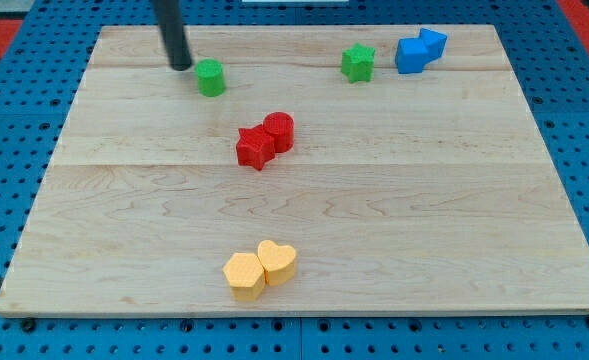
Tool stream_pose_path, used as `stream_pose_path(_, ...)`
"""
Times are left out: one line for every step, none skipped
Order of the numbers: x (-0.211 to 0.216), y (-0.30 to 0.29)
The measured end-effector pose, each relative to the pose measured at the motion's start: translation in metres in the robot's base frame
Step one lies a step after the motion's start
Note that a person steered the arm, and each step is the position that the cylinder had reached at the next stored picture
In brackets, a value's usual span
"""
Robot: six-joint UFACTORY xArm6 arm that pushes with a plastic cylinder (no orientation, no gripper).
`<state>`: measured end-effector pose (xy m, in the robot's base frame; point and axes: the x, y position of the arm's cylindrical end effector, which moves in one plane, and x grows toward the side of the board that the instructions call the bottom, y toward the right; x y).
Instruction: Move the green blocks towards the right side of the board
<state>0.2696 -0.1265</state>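
Observation:
A green cylinder (pixel 210 77) stands near the view's top, left of centre. A green star (pixel 357 63) stands near the top, right of centre. My tip (pixel 180 66) rests on the board just left of the green cylinder, a small gap apart from it. The dark rod rises from it out of the view's top.
Two blue blocks (pixel 419 50) touch each other just right of the green star. A red star (pixel 255 147) and a red cylinder (pixel 278 131) touch near the middle. A yellow hexagon (pixel 244 275) and a yellow heart (pixel 277 261) touch near the bottom. The wooden board (pixel 454 220) lies on a blue pegboard.

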Motion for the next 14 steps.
stream_pose_path(0.012, -0.003)
stream_pose_path(0.03, -0.027)
stream_pose_path(0.04, -0.001)
stream_pose_path(-0.02, 0.066)
stream_pose_path(-0.043, 0.108)
stream_pose_path(-0.028, 0.048)
stream_pose_path(0.002, 0.04)
stream_pose_path(-0.012, 0.103)
stream_pose_path(-0.011, 0.12)
stream_pose_path(0.01, 0.082)
stream_pose_path(0.016, 0.114)
stream_pose_path(-0.011, 0.168)
stream_pose_path(-0.017, 0.166)
stream_pose_path(-0.032, 0.185)
